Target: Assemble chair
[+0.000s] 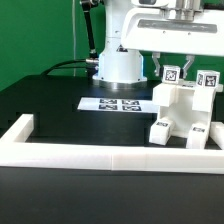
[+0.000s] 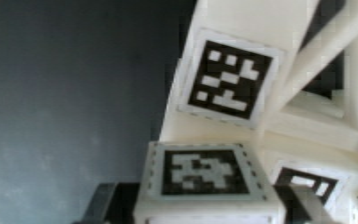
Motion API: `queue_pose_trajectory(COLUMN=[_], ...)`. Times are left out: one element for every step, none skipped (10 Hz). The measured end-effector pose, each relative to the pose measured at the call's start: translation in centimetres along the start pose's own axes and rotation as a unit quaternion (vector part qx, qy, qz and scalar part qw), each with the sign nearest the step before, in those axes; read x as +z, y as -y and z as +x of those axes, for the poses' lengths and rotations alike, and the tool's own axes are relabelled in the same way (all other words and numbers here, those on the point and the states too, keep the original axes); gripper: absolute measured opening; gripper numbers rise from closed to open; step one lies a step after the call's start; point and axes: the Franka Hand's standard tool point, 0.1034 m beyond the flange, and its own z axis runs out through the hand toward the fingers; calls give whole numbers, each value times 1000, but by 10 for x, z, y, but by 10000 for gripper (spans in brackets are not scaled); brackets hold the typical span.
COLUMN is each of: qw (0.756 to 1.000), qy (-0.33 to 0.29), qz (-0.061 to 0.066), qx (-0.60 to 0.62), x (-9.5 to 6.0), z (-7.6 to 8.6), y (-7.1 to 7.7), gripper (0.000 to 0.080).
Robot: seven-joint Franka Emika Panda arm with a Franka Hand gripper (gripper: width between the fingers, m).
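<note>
On the exterior view's right, near the long white border rail (image 1: 110,160), stands the partly built chair (image 1: 180,112), a chunky white structure on the black table (image 1: 50,105), just right of the marker board (image 1: 115,103). Above it the gripper (image 1: 172,68) is closed on a small tagged post (image 2: 202,172) at the chair's top, so the step in hand looks like seating that piece. Next, I judge, it must press or twist the post straight home before letting go.
</note>
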Motion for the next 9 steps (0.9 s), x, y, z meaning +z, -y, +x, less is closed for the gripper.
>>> queue_pose_trajectory(qw=[999,997,993,988,981,973,964,952,942], qy=[0,0,1,1,2,3,5,6,7], qz=[1,1,2,4,5,8,10,12,13], qx=[42,83,120,156,192,231,267,304,336], x=[0,0,0,0,0,0,0,0,0], z=[0,0,0,0,0,-1,-1,-1,-1], y=[0,0,0,0,1,2,2,2,2], gripper=[275,275,275,275,275,275,275,275,275])
